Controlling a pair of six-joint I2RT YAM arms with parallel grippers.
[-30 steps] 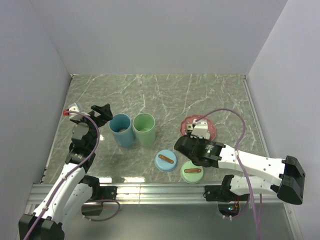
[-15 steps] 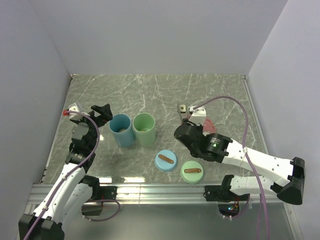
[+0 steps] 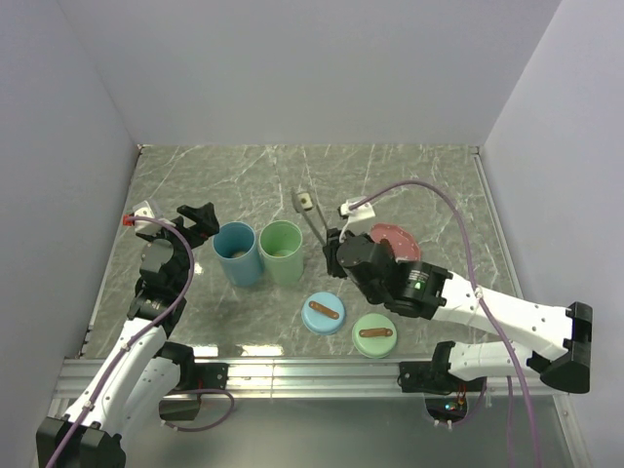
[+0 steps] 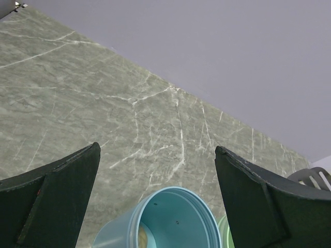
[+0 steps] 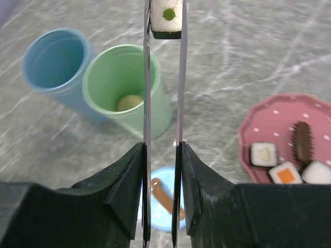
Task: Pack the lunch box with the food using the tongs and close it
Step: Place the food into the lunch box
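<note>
Seen from above, the right gripper (image 3: 330, 246) is clamped on the tongs (image 3: 313, 224). Their tips pinch a white sushi piece (image 3: 306, 203) over the middle of the tabletop (image 3: 419, 180), between the green container (image 3: 281, 252) and the pink plate (image 3: 398, 241). The left gripper (image 3: 200, 218) is beside the blue container (image 3: 238, 253), nearer the left edge. The left wrist view shows its fingers (image 4: 51, 196) spread wide apart above the blue container. In the right wrist view, the fingers press both tong arms together on the green-centred piece. The green container holds a round ball (image 5: 129, 102), and four pieces (image 5: 285, 174) lie on the plate.
</note>
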